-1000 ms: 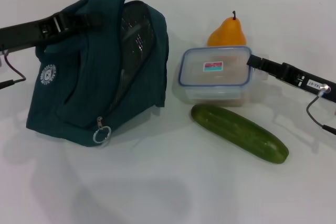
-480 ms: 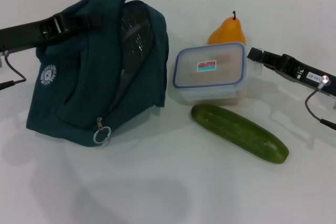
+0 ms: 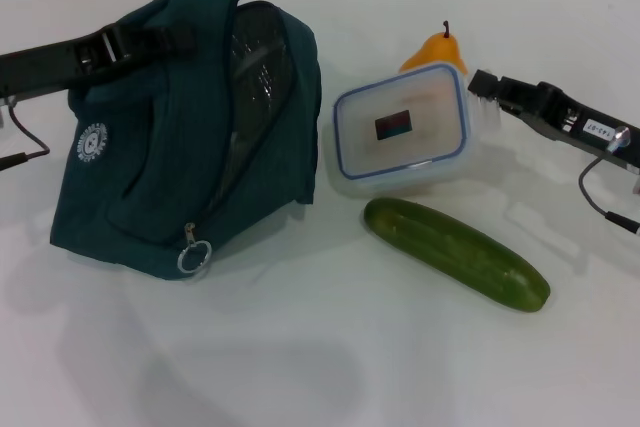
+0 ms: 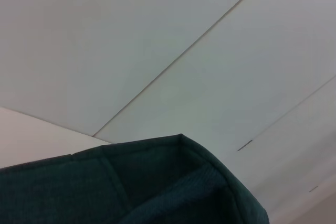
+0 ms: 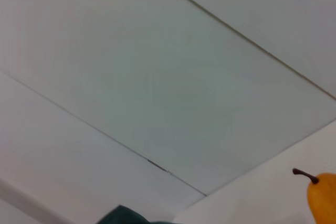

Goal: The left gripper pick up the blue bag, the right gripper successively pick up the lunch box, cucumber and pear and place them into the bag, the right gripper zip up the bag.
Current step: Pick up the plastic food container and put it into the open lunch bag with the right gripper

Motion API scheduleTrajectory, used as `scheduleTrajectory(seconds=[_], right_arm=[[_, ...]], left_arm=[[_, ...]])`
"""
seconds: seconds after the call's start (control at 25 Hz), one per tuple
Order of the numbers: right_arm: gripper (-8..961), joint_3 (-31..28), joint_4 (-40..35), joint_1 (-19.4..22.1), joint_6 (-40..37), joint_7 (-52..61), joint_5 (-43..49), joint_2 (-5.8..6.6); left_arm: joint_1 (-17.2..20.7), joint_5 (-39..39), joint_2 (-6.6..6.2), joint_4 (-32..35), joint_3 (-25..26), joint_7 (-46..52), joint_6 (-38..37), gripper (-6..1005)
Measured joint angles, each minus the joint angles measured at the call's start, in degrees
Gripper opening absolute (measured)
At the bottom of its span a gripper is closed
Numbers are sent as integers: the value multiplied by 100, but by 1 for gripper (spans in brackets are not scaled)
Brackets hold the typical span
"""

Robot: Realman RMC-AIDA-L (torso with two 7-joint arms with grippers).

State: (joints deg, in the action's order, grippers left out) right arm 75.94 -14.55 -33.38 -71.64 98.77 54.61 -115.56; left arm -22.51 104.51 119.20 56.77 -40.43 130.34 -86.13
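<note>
Bag (image 3: 180,137): dark teal woven fabric, soft and slumped; stands on the left of the bench (image 3: 300,347). Top flap open, showing a shiny silvery lining. Round white printed emblem on the side, writing too small to read. Metal zip pull with a ring at the lower front edge.
Left gripper (image 3: 175,39): black, reaches in from the left and meets the bag's upper edge; jaws hidden in the fabric, so closed or open cannot be told.
Box (image 3: 402,129): clear plastic lunch box, rounded rectangle, blue seal round the lid; small dark label on the lid, not readable. Tilted, lid facing the camera, right of the bag and just behind the cucumber.
Right gripper (image 3: 484,87): black, at the box's right edge; jaws closed on the box rim.
Cucumber (image 3: 455,252): long, dark green, glossy with pale speckles; lies diagonally on the bench in front of the box.
Pear (image 3: 437,47): orange-yellow, smooth, dark stem upright; behind the box, partly hidden by it.
Arm label: white tag on the right arm, text unreadable.
</note>
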Motion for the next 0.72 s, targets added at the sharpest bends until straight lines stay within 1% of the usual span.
scheduleTrajectory(seconds=[0.2, 0.72], right_arm=[[95, -27, 54, 108, -209, 148, -303, 4], [94, -78, 118, 331, -556, 266, -536, 16]], left_arm=[[13, 0, -2, 0, 0, -3, -1, 47], [4, -14, -17, -148, 0, -134, -18, 47]])
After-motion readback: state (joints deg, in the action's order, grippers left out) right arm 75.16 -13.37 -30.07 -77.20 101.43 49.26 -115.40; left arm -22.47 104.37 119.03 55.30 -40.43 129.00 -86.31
